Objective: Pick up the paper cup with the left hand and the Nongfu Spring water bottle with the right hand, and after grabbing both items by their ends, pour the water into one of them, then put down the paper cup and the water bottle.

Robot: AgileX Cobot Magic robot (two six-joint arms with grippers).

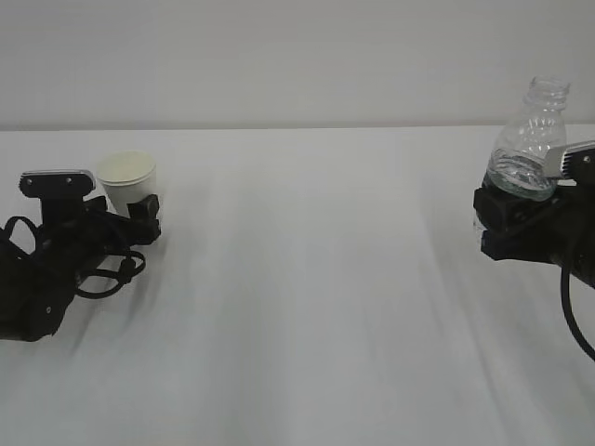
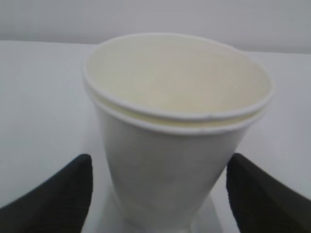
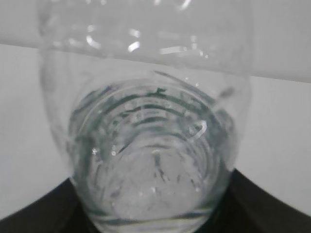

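Observation:
The white paper cup (image 1: 127,177) stands upright on the table at the left; in the left wrist view the cup (image 2: 175,145) shows a double rim and a cream inside. My left gripper (image 1: 133,212) (image 2: 159,194) is open, low on the table, one black finger (image 2: 58,194) on each side of the cup's lower part with a gap on both sides. At the far right, my right gripper (image 1: 509,206) (image 3: 155,204) is shut on the lower body of the clear ribbed water bottle (image 1: 530,139) (image 3: 146,111). The bottle has no cap, leans slightly and holds some water (image 1: 521,177).
The white table (image 1: 316,307) runs back to a pale wall. A black cable (image 1: 572,316) hangs from the right arm at the frame's right edge. Looped cables (image 1: 107,274) sit beside the left arm.

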